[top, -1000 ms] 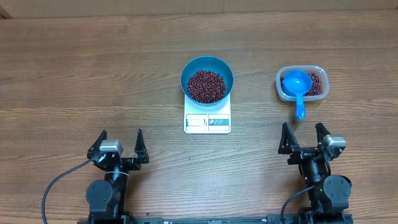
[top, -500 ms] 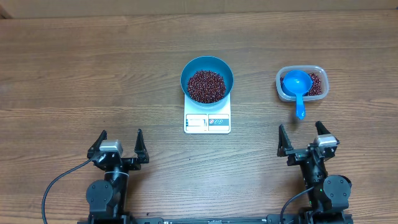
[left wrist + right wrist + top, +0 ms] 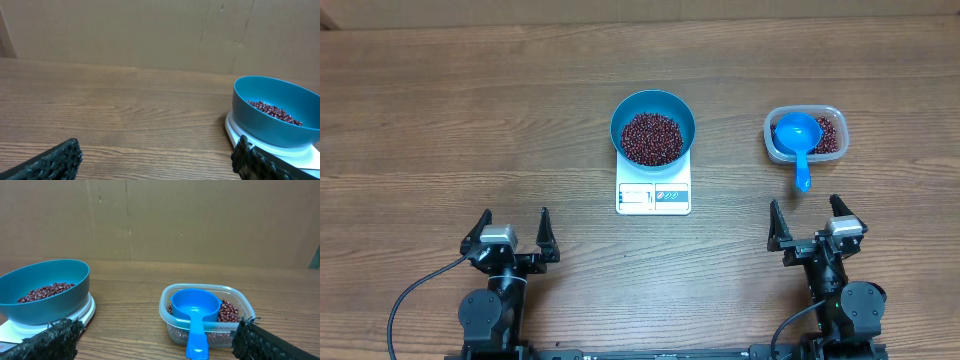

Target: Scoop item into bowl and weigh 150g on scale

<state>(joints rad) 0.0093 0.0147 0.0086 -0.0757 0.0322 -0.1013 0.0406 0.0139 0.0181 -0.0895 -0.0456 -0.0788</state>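
Down at my edge of the table [image 3: 440, 120], both my grippers hung raised, well apart from everything else. My left gripper [image 3: 513, 215] had its jaws wide and held nothing. My right gripper [image 3: 804, 203] was the same.

The blue bowl [image 3: 660, 100] sat on the white scale [image 3: 653, 198] in the middle, with a heap of beans [image 3: 652, 138] inside it. More beans lay in the clear tub [image 3: 835, 113] off to the right. The blue scoop [image 3: 797, 132] rested in there, its handle [image 3: 802, 175] poking out toward my right gripper.

I could not read the little screen [image 3: 637, 196] on the scale, so I could not tell if the weight was right. I think guessing was the big danger. If more beans were needed, a full scoop could drop in too many at once. If I grabbed the handle badly, the light tub could slide or flip — and beans would roll everywhere. And if I bumped the bowl, the number would jump and fool me.
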